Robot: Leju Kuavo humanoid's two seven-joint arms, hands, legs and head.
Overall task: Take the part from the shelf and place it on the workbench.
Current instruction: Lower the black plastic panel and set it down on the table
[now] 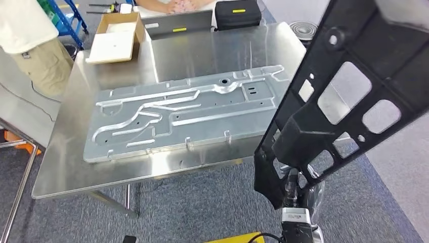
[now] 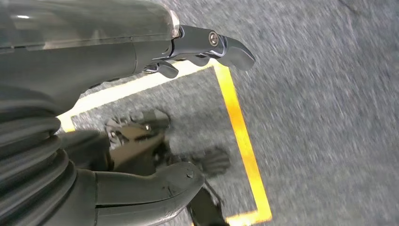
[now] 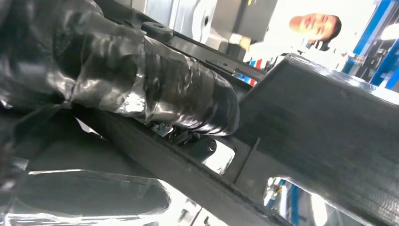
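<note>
The right hand, wrapped in shiny tape, grips the black perforated plastic frame part above the right edge of the steel workbench, while the left hand hangs with fingers apart, holding nothing.

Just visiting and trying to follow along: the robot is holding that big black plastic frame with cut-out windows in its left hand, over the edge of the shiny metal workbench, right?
Not quite: the right hand grips the big black plastic frame with cut-out windows, as the right wrist view shows. The left hand hangs open above the floor, holding nothing. The frame does hang by the edge of the shiny metal workbench.
</note>
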